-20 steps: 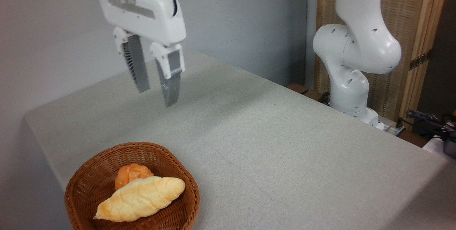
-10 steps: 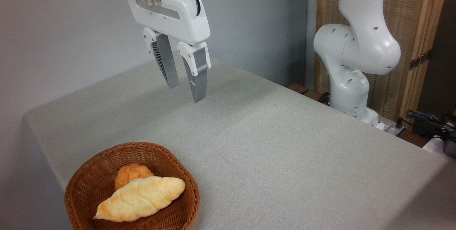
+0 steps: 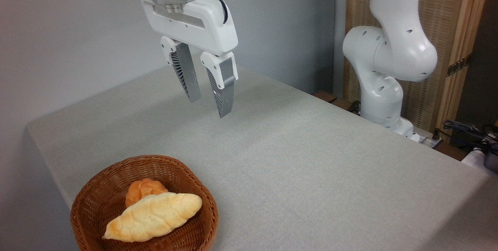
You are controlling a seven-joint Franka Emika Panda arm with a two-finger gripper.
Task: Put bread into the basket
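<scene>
fingers (image 3: 193, 87) spread apart w/ nothing between, hanging above bare grey worktop (image 3: 291, 157), well away from basket (image 3: 116, 181) at front-left edge, bread (image 3: 153, 216) lying inside basket across its middle, leaning on small round bun (image 3: 141, 189) behind it

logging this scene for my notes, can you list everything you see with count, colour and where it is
bread: 1, golden with pale scoring, lying in the basket
bun: 1, orange, in the basket behind the bread
basket: 1, reddish-brown wicker, near left corner of the table
table: 1, pale grey cloth, fills the middle
woven screen: 1, tan with wood frame, back right
cables: a few, black, right edge
arm: 1, white, back right
hand: 1, white with grey fingers, open and empty, in the air above the table
</scene>
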